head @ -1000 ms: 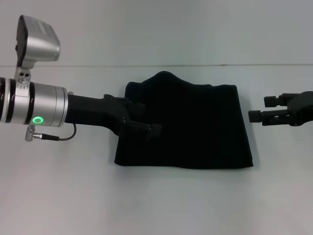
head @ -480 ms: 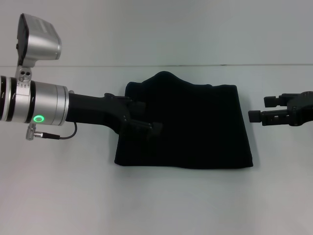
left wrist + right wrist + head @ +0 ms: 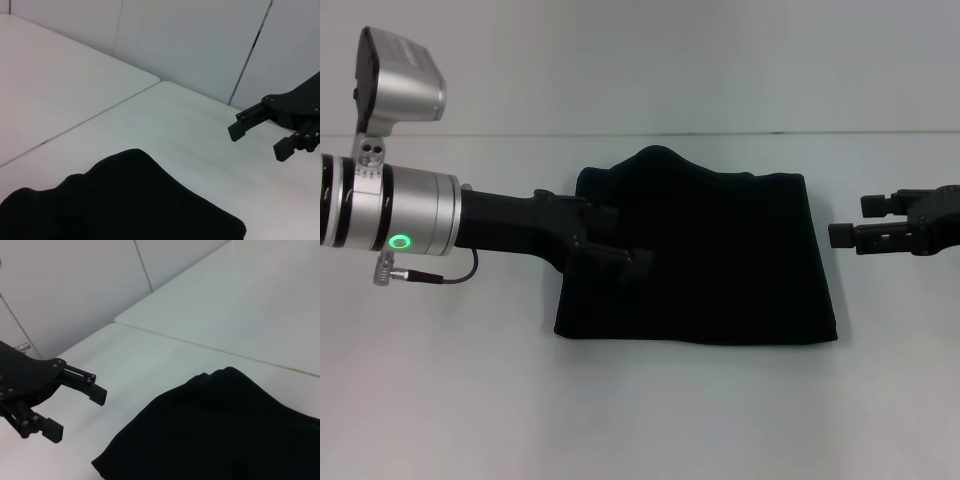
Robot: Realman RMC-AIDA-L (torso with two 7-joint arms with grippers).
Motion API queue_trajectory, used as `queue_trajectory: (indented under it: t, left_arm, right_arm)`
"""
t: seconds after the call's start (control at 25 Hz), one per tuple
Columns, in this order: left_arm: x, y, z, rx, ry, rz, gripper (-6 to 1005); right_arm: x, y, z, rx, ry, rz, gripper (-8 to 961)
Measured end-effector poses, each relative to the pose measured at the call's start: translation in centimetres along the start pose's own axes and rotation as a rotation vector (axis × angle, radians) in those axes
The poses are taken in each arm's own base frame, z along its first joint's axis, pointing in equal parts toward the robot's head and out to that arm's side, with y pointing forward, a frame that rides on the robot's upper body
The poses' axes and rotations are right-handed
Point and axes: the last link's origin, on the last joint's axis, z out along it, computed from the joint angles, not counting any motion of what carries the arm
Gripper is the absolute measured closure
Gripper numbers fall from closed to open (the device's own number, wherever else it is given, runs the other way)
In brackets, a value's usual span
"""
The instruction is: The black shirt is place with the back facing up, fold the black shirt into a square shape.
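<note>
With the shirt point(image 3: 695, 260) already near-square, we hover our left gripper point(image 3: 622, 240) wide over its left edge, right gripper point(image 3: 853, 222) wide beside it.

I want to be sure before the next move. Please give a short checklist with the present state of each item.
1. black shirt folded to a compact, near-square shape: ok.
2. Far edge even: not ok, a hump rises there.
3. left gripper free of the fabric: ok, its fingers hover over the shirt's left edge.
4. right gripper clear of the shirt: ok, open, beside the right edge with a gap.
5. Shirt fully on the table: ok.
</note>
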Motion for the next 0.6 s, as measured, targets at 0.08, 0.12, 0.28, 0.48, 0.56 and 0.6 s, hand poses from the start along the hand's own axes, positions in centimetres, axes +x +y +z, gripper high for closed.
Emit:
queue_trajectory:
  t: [0.08,0.12,0.28,0.48,0.56,0.6]
  left_arm:
    - [0.01,-0.01,-0.01,0.0,0.001,0.001,116]
    - [0.01,-0.01,-0.01,0.0,0.001,0.002,116]
    - [0.09,-0.03,0.01,0.001,0.001,0.003,116]
    - [0.13,-0.14,-0.01,0.009,0.004,0.003,116]
    - [0.14,-0.19,-0.01,0.012,0.004,0.003,116]
    - [0.15,-0.32,-0.11,0.018,0.004,0.002,116]
  right_arm:
    - [0.1,-0.09,0.02,-0.002,0.0,0.007,50]
    - [0.12,-0.14,0.02,-0.003,0.0,0.009,50]
    - [0.07,-0.21,0.13,-0.009,0.002,0.013,50]
    - [-0.18,-0.24,0.2,-0.01,0.002,0.008,49]
    - [-0.42,-0.21,0.35,-0.012,0.0,0.003,49]
    - [-0.56,-0.17,0.52,-0.016,-0.001,0.0,49]
